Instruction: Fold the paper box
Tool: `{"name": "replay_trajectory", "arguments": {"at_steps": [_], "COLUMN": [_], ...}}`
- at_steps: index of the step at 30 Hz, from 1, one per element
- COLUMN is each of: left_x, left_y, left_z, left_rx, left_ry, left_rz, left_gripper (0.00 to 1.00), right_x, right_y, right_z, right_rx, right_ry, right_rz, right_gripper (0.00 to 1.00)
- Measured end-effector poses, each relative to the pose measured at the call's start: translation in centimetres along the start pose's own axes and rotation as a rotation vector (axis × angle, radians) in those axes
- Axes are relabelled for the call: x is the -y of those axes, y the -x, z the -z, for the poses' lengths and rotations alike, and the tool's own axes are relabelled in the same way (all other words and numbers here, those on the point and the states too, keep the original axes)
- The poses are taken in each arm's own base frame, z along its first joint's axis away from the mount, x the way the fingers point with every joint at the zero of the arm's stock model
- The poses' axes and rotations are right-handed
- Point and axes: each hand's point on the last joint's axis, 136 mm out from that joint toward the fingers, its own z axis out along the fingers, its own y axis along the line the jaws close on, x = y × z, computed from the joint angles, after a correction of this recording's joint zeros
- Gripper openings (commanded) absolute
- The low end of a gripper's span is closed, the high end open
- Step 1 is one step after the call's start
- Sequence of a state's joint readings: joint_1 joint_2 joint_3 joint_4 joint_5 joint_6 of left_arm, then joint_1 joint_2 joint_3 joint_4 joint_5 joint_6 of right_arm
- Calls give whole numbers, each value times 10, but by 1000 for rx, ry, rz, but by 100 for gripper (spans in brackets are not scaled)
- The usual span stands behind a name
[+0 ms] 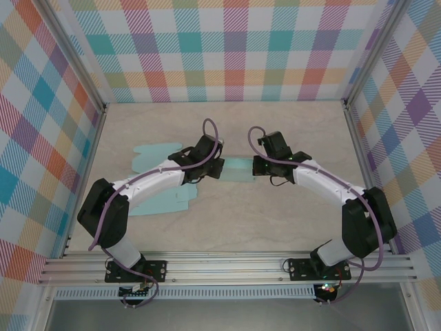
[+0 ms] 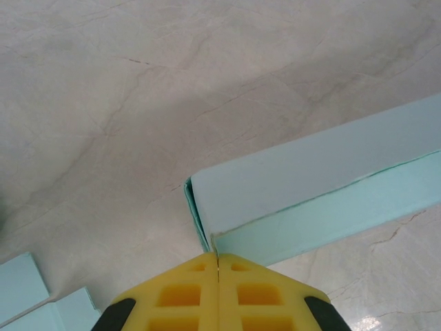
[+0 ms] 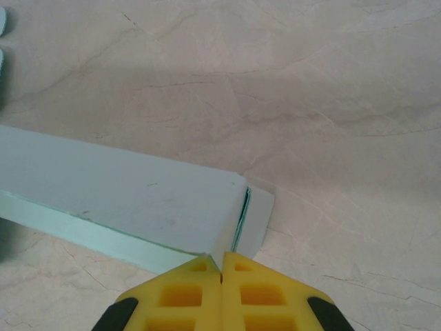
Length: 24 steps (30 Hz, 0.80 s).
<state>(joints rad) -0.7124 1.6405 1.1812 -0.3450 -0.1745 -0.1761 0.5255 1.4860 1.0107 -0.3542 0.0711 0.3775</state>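
The paper box (image 1: 238,169) is a light teal, partly formed long box lying mid-table between the two arms. In the left wrist view the box (image 2: 324,186) runs off to the right. My left gripper (image 2: 218,258) is shut, its yellow fingers (image 2: 179,296) pinching the thin wall at the box's near left corner. In the right wrist view the box (image 3: 124,196) runs off to the left, with an end flap (image 3: 259,215) standing slightly ajar. My right gripper (image 3: 222,261) is shut on the wall at that corner. From above, the left gripper (image 1: 219,167) and right gripper (image 1: 255,165) hold opposite ends.
Flat teal paper pieces lie to the left, one at the back (image 1: 153,155) and one nearer under the left arm (image 1: 164,200); their corners (image 2: 27,293) show by the left gripper. Checked walls (image 1: 227,48) enclose the marble tabletop (image 1: 275,227).
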Motion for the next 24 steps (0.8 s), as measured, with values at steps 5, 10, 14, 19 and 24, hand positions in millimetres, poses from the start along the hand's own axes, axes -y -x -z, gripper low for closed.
{"name": "replay_trajectory", "arguments": {"at_steps": [5,10,14,19,24], "left_x": [0,2,7,8,-1], "left_y": [-4,-7,1,17,23], "left_z": [-4,0,14,40,50], "left_rx": [3,11,44,108,127], "left_ry": [0,-23,-62,-82,-41], "left_rz": [12,37,65,109,156], "left_gripper": [0,12,31,58,75], "right_x": [0,0,-1,-2,-3], "right_y": [-4,-3,-4,-4,-5], "right_z": [-2,-2,-2,-2,-2], "right_rx": [8,16,18,20,22], "right_ry": [6,3,-1,-6,-11], "right_rz": [12,25,37,52,68], "right_gripper": [4,4,4,4,4]}}
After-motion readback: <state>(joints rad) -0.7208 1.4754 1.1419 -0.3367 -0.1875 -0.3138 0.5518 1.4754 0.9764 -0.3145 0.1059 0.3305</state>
